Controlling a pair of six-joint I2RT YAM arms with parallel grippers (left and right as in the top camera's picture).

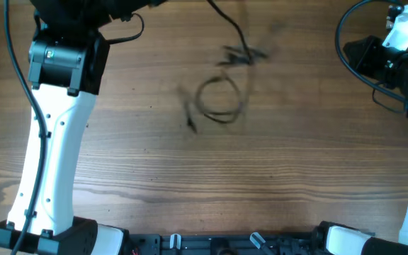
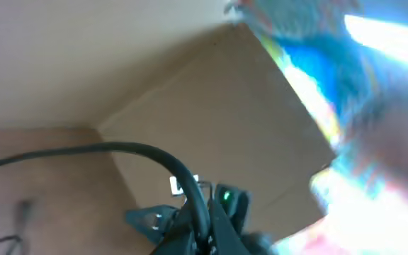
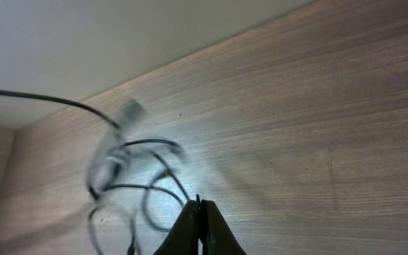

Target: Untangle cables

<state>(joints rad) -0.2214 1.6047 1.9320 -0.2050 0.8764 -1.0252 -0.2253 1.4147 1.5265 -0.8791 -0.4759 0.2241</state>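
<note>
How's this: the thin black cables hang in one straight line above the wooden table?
Not straight. The overhead view shows the thin black cables curled in a loose loop, with a small tangle beside it, hanging above the wooden table.

Blurred cables (image 1: pixel 241 55), plug ends perhaps lost in the smear, one strand cut off at overhead's top edge.

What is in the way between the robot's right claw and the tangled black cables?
Nothing that I can see. In the right wrist view the shut right gripper sits just short of the cables. They hang ahead and to its left, with only bare wooden table behind them. The cables look blurred.
</note>
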